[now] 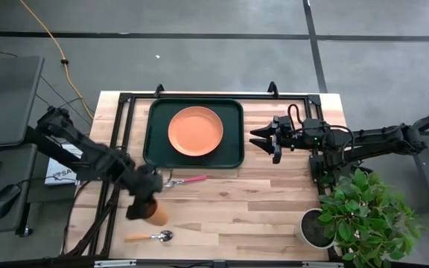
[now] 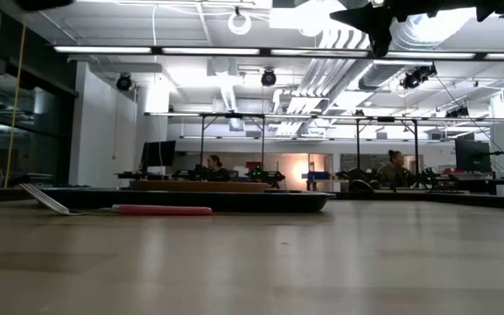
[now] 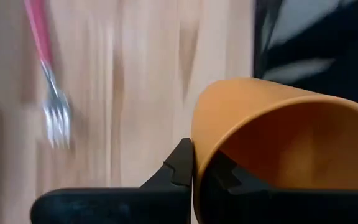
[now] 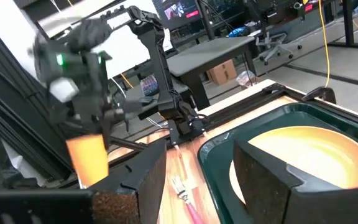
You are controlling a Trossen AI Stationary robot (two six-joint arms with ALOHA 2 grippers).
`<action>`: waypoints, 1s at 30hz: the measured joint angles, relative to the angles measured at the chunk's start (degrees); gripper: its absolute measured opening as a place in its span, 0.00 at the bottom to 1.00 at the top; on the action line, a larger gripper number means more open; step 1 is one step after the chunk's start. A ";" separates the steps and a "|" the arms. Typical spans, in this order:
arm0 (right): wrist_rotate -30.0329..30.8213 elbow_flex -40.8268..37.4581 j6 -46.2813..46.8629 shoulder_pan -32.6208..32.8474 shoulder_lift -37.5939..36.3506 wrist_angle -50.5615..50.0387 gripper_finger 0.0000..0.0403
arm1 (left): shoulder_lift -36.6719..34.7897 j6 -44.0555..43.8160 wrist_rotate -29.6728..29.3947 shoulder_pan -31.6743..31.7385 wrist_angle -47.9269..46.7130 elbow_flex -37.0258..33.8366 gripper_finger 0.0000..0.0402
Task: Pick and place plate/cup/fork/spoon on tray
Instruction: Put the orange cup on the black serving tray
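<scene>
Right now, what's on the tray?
Only the plate sits on the tray, roughly centred. The tray floor under the plate is covered. The left gripper holds the cup off-tray.

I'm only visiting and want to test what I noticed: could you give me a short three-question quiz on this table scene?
1. True or false: the round orange plate lies in the dark green rectangular tray.
2. What does the left end effector hold?
A. small orange cup
B. pink-handled metal fork
C. orange-handled metal spoon
3. Fill in: the right end effector, fingers open, hovers beside the tray's ____ side.

Key: 1 true; 2 A; 3 right.
</scene>
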 joint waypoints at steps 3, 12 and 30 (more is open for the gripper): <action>0.00 0.00 -0.27 -0.02 0.00 0.04 0.44 | 2.49 6.39 -0.51 8.41 -1.78 7.67 0.00; 0.02 0.00 -0.25 -0.02 -0.02 0.24 0.44 | 7.43 31.51 -11.20 40.69 -14.66 22.45 0.00; 2.56 0.00 0.27 0.00 -0.02 0.48 0.44 | 22.23 38.24 0.10 87.48 -13.79 12.49 0.00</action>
